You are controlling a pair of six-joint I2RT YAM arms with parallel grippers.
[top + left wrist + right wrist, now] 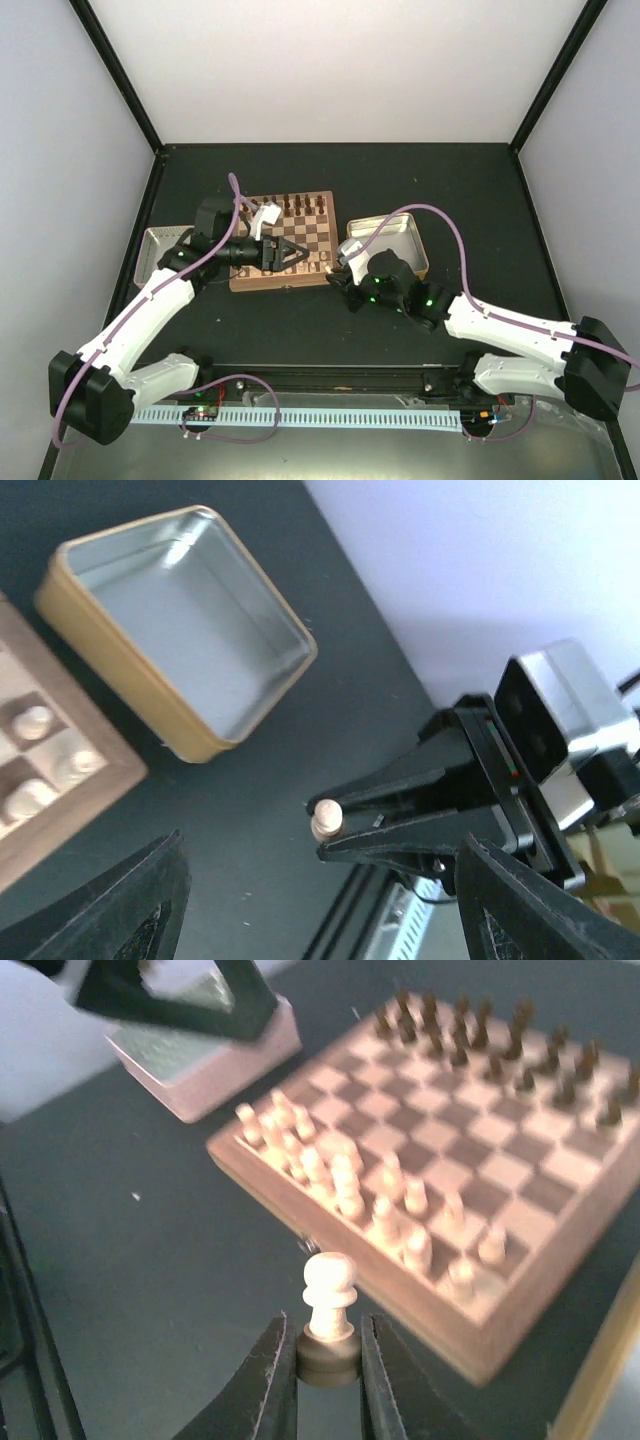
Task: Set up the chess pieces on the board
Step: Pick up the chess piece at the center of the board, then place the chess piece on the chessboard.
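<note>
The board (283, 283) lies mid-table. Dark chessmen (480, 1040) fill its far rows and several pale chess pieces (340, 1175) stand on its near rows. My right gripper (341, 272) hovers off the board's near right corner. It is shut on the base of one pale pawn (330, 1300), held tipped over above the dark table; the pawn also shows in the left wrist view (325, 820). My left gripper (298, 255) is open and empty over the board's near edge, its fingers (130, 910) spread wide. It points at the right gripper.
An empty gold-rimmed metal tin (415, 245) sits just right of the board, also seen in the left wrist view (190, 630). A second shallow tin (155, 255) lies left of the board. Black frame posts and pale walls enclose the table.
</note>
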